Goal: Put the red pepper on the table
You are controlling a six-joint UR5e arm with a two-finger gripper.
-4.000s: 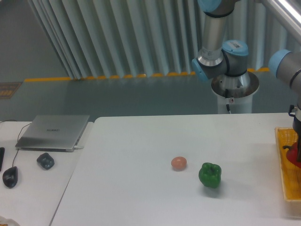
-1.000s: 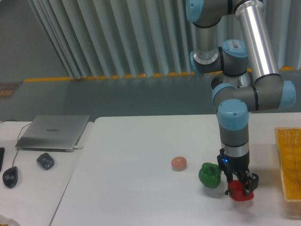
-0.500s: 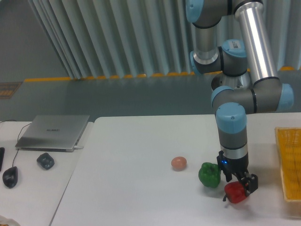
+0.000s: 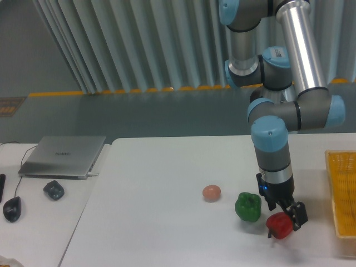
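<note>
Your gripper (image 4: 286,216) was open over the red pepper (image 4: 279,226), small, glossy and lobed. It sat low over the table (image 4: 167,222), just beside the green pepper (image 4: 248,206).

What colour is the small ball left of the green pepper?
Pinkish-orange ball, clearest in the fixed camera view.

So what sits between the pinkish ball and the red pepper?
The green pepper sits between the ball and the red pepper, as the fixed camera shows.

A robotics lab: industrial arm (image 4: 289,105), white table (image 4: 161,211), laptop (image 4: 62,156), corrugated wall panels (image 4: 139,44).
</note>
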